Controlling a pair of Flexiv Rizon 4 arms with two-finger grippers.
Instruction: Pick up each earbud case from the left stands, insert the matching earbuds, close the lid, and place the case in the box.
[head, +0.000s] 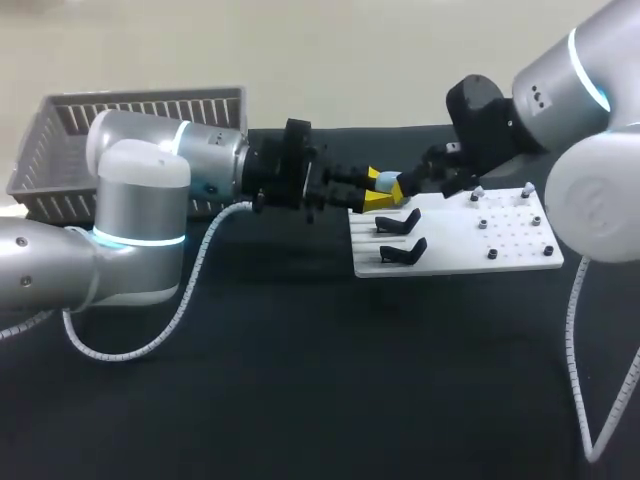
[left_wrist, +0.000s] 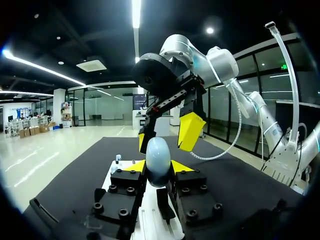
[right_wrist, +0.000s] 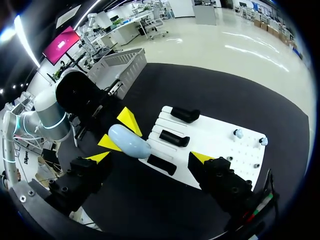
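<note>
Black-topped table (head: 300, 400), glossy pale floor (right_wrist: 240, 55), dark ceiling (left_wrist: 75, 30) with long strip lights (left_wrist: 135, 12), glass walls (left_wrist: 100, 107) behind

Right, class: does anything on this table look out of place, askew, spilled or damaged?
Nothing stands out. The pale blue earbud case is off the stands only because the left hand grips it above the white board; the right hand is open, close to it. Nothing looks spilled or damaged.

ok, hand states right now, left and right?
Left hand: closed on the earbud case.
Right hand: open, holding nothing.
</note>
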